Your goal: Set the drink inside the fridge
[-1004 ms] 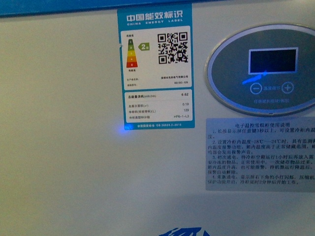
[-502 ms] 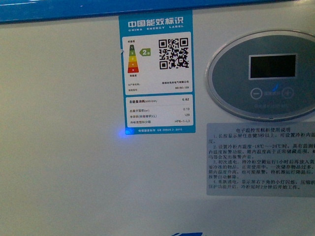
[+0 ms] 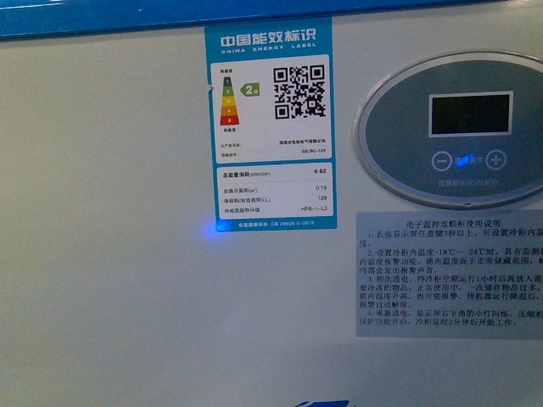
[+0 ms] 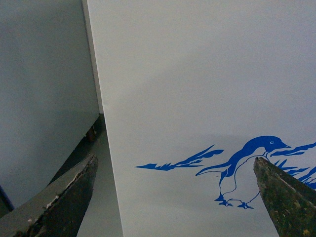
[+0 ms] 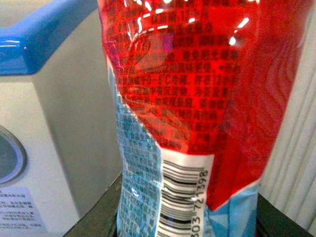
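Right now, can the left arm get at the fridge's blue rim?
Likely not yet. The left gripper, open, faces the penguin drawing low on the fridge, well below the blue rim. Nothing blocks it; it must rise.

1. The white chest freezer (image 3: pixel 127 322) has a plain front under a blue rim (image 3: pixel 85 15).
2. Its rectangular energy label (image 3: pixel 270 127) is blue, with white panels and a black QR code.
3. The penguin drawing (image 4: pixel 247 168) is blue on white.
4. The plastic drink bottle (image 5: pixel 197 98) has a red wrap with dark characters, pale blue below it and a white barcode patch.

The left gripper (image 4: pixel 175 159) has two dark fingers (image 4: pixel 64 197) of wedge shape, each becoming narrow toward a blunt tip. Their surface is matt grey-black, and the edges look worn, with small pale chips and scratches along them.
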You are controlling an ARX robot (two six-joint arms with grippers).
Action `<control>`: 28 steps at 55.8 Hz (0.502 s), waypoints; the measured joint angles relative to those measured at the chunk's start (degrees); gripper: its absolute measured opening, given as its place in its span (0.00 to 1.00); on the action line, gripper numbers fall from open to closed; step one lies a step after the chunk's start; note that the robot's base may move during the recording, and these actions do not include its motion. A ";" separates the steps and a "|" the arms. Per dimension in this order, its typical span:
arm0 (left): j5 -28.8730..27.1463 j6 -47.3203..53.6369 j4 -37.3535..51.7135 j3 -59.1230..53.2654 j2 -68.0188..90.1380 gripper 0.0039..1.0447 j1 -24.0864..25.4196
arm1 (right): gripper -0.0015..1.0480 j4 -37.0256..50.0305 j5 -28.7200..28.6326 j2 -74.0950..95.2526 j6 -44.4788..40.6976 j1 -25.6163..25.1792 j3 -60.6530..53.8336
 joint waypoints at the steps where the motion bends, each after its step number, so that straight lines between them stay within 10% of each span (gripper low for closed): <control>1: 0.00 0.02 0.00 0.00 0.00 0.92 0.00 | 0.38 0.00 -0.09 0.00 0.04 -0.11 -0.07; 28: 0.00 0.00 0.00 0.00 0.00 0.92 0.00 | 0.38 0.00 -0.68 -0.59 0.81 -0.52 -0.39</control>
